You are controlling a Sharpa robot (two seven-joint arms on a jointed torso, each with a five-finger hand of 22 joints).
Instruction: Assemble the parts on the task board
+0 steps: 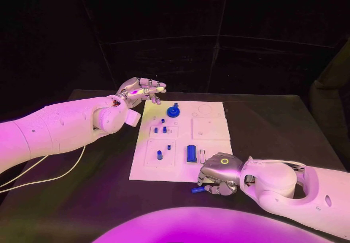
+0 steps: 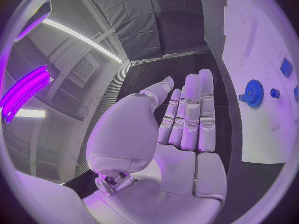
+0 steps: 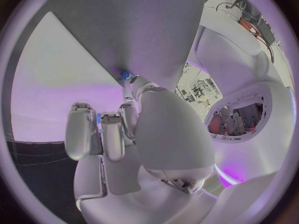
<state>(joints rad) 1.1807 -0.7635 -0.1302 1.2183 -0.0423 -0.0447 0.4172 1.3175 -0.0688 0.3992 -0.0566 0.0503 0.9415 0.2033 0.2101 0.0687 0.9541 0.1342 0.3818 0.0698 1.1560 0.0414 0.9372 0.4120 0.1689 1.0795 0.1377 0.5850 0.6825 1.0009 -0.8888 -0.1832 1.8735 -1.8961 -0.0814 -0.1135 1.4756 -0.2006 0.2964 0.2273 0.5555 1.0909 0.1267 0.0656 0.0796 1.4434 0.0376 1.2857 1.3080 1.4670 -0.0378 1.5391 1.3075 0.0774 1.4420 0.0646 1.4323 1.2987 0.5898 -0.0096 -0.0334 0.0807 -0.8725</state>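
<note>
Right hand (image 1: 219, 176) at the task board (image 1: 208, 129) near edge, fingers curled at a small blue part (image 1: 197, 190) above the table; grip unclear. Beyond it, several parts already seated, blue gear (image 1: 173, 111) included. Left hand (image 1: 140, 91) open, empty, beside far corner. Assembly partway.

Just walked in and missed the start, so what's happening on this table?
A robot is assembling small blue parts on a white task board on a black table. Its left hand hovers open by the board's far left corner, near a round blue gear; it holds nothing. Its right hand is raised above the board's near right corner, fingers curled at a small blue cylinder above the table. Whether it grips that piece is unclear.
</note>
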